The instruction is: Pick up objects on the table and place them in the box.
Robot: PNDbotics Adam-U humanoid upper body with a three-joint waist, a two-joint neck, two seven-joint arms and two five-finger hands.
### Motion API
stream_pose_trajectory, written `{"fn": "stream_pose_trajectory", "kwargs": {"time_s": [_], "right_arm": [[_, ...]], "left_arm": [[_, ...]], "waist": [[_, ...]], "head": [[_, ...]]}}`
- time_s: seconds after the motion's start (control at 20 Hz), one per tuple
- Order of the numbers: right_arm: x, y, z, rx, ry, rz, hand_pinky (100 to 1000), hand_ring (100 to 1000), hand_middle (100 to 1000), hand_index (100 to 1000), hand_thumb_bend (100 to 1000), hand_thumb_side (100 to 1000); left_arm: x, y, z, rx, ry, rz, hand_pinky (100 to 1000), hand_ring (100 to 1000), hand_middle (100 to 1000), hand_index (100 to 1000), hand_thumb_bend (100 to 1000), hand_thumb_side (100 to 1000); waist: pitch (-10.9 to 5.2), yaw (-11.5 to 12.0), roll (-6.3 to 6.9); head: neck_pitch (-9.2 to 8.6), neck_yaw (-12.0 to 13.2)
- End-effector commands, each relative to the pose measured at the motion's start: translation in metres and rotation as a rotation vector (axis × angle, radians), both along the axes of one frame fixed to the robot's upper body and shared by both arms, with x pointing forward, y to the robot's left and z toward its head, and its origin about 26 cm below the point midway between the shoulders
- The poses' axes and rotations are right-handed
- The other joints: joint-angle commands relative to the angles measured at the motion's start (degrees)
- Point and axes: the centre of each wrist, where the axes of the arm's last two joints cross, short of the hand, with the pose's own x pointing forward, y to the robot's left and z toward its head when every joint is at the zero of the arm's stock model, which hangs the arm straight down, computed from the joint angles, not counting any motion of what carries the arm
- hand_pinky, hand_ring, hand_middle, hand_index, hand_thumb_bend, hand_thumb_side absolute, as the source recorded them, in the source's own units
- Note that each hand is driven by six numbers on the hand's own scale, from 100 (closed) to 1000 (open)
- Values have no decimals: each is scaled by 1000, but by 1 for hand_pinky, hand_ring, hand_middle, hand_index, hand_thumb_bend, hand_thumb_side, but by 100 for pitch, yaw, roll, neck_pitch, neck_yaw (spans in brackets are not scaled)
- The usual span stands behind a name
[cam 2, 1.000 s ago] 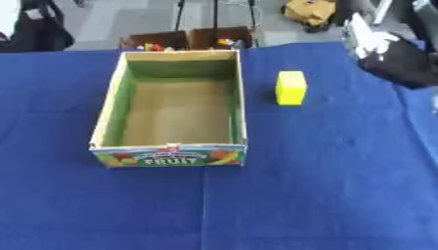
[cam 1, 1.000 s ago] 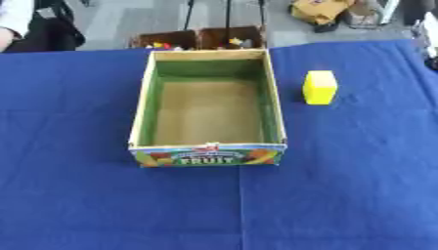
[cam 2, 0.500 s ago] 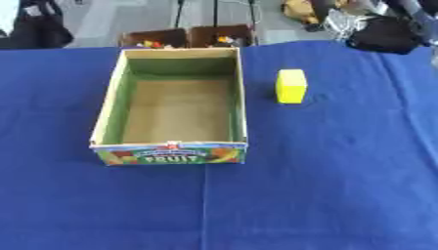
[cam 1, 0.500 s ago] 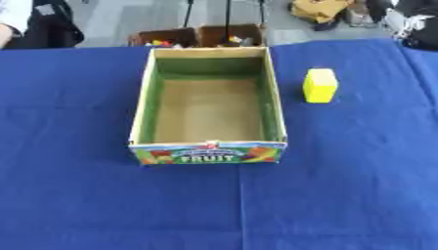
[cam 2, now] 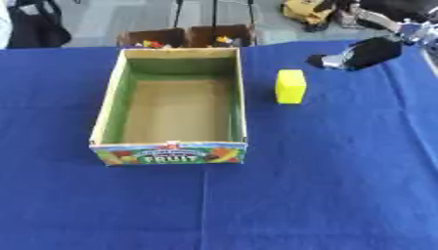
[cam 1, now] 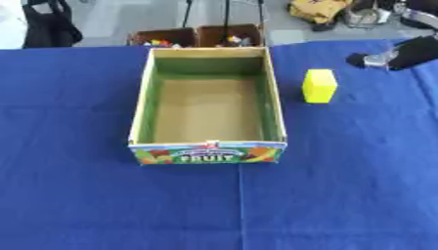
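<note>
A table covered in a smooth, deep blue cloth [cam 1: 342,185] fills most of the scene, with a faint straight crease running toward the near edge. In the middle, slightly left, sits an open rectangular cardboard box [cam 1: 208,152], its long sides running from near to far. The floor of the box is plain tan cardboard, the inner walls are green, and the top edges are pale and thin. Its near outer wall carries a glossy colourful print of fruit with the word FRUIT in white letters. Nothing lies inside it. To the right of the box, level with its far half and a little apart from its right wall, stands a small bright yellow block [cam 1: 319,86] with flat faces and square corners, upright on the cloth. Farther right and slightly farther away, the robot's right hand [cam 2: 363,52] reaches in from the far right corner: a dark, matte black shape with a silvery metallic part, above the cloth and apart from the block. Whether its fingers are spread or curled cannot be told, and it holds nothing that can be seen. Beyond the far edge of the table stand two brown open bins [cam 1: 197,36] holding small colourful items.
</note>
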Motion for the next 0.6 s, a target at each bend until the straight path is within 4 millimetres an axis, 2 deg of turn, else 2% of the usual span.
{"fn": "stream_pose_trajectory", "kwargs": {"time_s": [0.05,0.2,0.6], "right_arm": [[1,-6,12,-17,102,-24,754,887,874,982,566,602],[6,-1,13,-15,180,-37,744,883,876,986,576,521],[26,18,13,26,250,-87,732,877,864,978,539,439]], "left_arm": [[-4,2,6,23,-23,-1,480,782,839,896,100,1000],[-4,2,6,24,-21,-3,481,783,839,896,100,1000],[-4,1,6,22,-17,-7,480,782,839,896,100,1000]], "waist": [[-263,3,-96],[-275,3,-106],[-288,17,-143]], "head": [[-18,-26],[-28,-39],[-23,-77]]}}
